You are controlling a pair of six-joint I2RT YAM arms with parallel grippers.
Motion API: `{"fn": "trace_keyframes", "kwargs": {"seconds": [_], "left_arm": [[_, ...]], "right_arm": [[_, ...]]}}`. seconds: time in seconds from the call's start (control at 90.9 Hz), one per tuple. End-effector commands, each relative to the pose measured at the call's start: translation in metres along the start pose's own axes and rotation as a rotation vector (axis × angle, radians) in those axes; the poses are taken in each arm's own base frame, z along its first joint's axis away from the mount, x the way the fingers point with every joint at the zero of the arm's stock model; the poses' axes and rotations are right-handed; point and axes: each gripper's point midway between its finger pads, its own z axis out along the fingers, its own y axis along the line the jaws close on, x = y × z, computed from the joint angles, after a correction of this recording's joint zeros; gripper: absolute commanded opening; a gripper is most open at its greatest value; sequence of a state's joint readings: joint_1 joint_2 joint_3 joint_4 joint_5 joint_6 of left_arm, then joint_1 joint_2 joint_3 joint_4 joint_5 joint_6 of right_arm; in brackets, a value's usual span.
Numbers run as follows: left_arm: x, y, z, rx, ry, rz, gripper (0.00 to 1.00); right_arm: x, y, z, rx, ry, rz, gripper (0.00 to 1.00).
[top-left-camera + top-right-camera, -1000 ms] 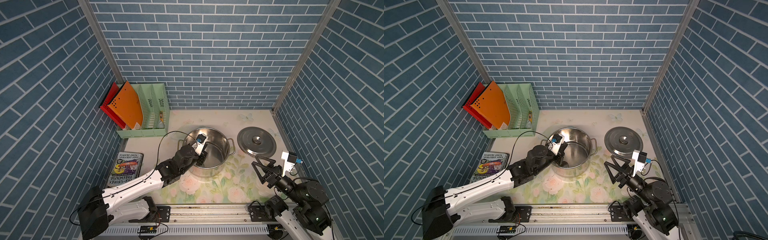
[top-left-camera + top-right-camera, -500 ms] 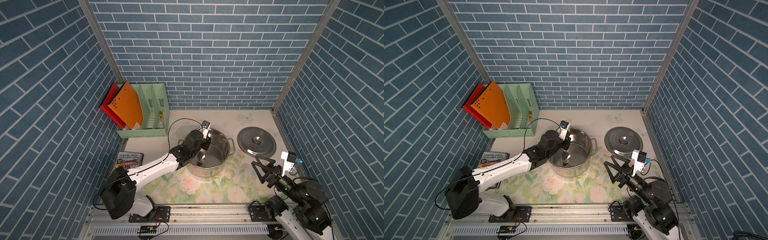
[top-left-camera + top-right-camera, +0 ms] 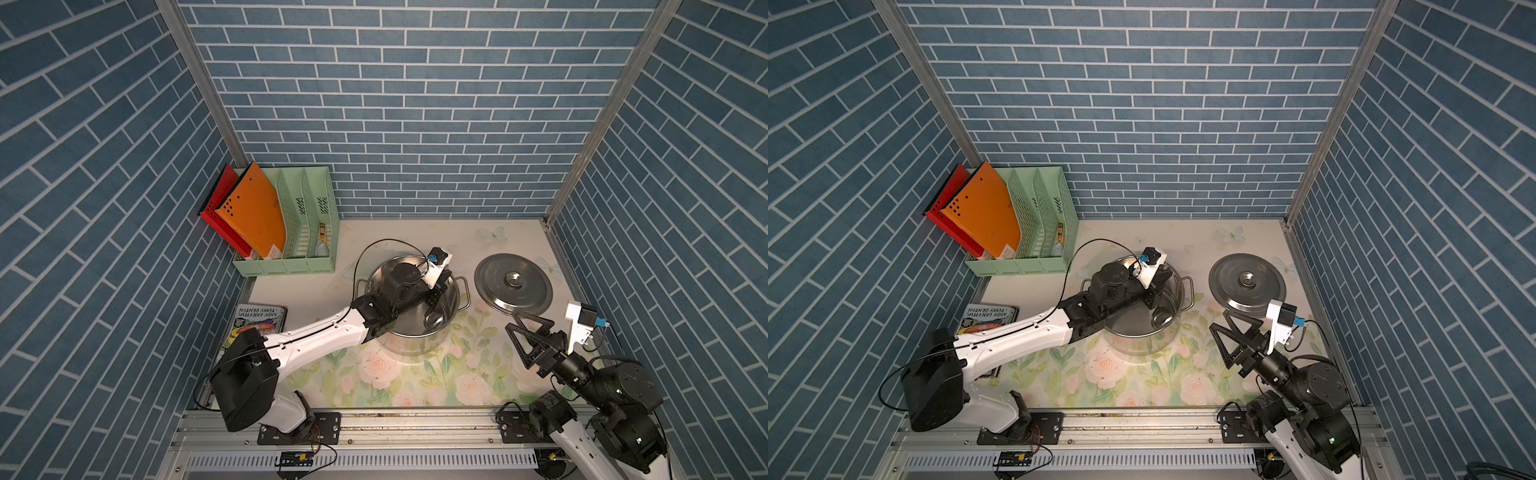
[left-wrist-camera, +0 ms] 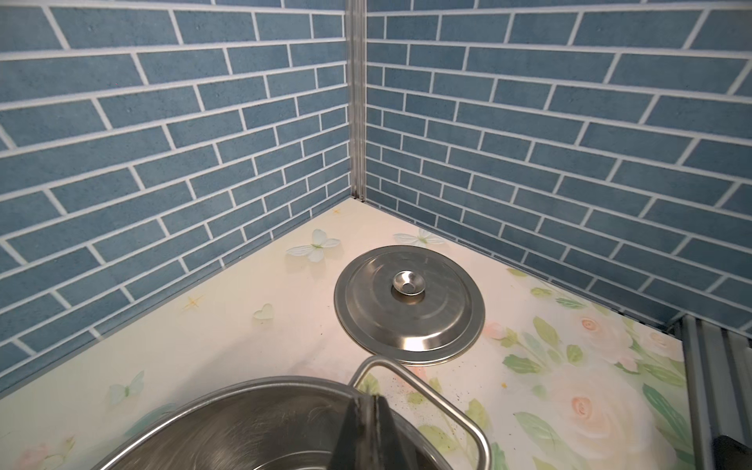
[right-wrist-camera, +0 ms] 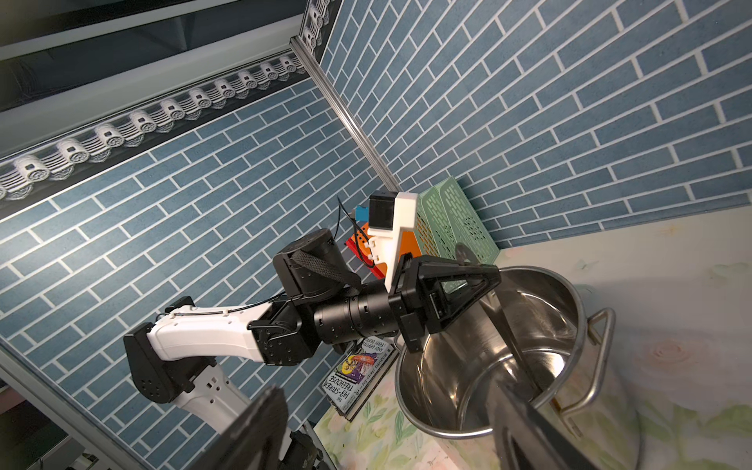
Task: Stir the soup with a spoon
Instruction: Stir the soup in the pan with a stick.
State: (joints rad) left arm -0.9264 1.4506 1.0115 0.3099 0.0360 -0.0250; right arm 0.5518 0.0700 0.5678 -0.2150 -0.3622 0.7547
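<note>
Seeing the spoon [image 3: 433, 319] down inside the pot [image 3: 415, 347]: bowl low by the wall on the lid side, handle slanting up across the opening. Held high on the handle by the left jaws, pinched fully together on that thin shaft, eyelet end poking out past them. Confirmed from the left wrist view: tips pressed flat together just over the rim. Can't make out any liquid, only bare shiny steel. Reads as mid-stir.

Risks from here:
- Slipping or swivelling of the thin, slick handle in a flat pinch. Cause: bowl dragging or jamming against the wall. Result: dropping the spoon into the pot.
- Shoving the unbraced pot across the smooth counter [image 3: 299, 291]. Cause: same jam, or sweeping too wide. Expect a knock on the lid [image 3: 513, 286], lying just beside, knob up.
- Clipping the rim with the left arm [image 3: 324, 336], crossing close above it. Cause: dipping further while circling. Could tip the pot.
- Snagging the wrist cable [image 3: 388, 240], arching over the far rim, on a loop handle.

Right jaws spread wide, holding nothing, on the right arm [image 3: 582, 374] parked near the front edge, well apart from the pot. No use as a brace from there.

File rack [image 3: 291, 266] and book [image 3: 259, 322] well off to the side, clear of all this.
</note>
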Motion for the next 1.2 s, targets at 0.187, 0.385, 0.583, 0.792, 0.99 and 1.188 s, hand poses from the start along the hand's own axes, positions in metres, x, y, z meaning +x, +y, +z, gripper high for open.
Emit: {"fn": "trace_keyframes", "kwargs": {"seconds": [0.187, 0.385, 0.583, 0.792, 0.99, 1.188], "left_arm": [[0.019, -0.003, -0.051, -0.008, 0.005, -0.004, 0.0], [0.046, 0.029, -0.07, -0.184, 0.1, 0.019, 0.0], [0.041, 0.072, -0.076, -0.379, 0.115, -0.003, 0.0], [0.023, 0.089, -0.055, -0.424, 0.103, 0.005, 0.0], [-0.001, 0.075, -0.013, -0.322, 0.055, 0.008, 0.0], [-0.025, 0.047, 0.022, -0.159, -0.008, -0.003, 0.0]], "right_arm": [[-0.004, 0.008, 0.0, -0.034, -0.011, -0.039, 0.81], [-0.006, 0.011, 0.006, -0.061, -0.012, -0.053, 0.81], [-0.004, 0.009, 0.011, -0.057, 0.001, -0.067, 0.81], [-0.003, 0.007, 0.015, -0.06, 0.016, -0.08, 0.82], [-0.009, 0.015, 0.013, -0.078, 0.002, -0.094, 0.81], [-0.009, 0.018, 0.007, -0.082, -0.005, -0.093, 0.81]]}}
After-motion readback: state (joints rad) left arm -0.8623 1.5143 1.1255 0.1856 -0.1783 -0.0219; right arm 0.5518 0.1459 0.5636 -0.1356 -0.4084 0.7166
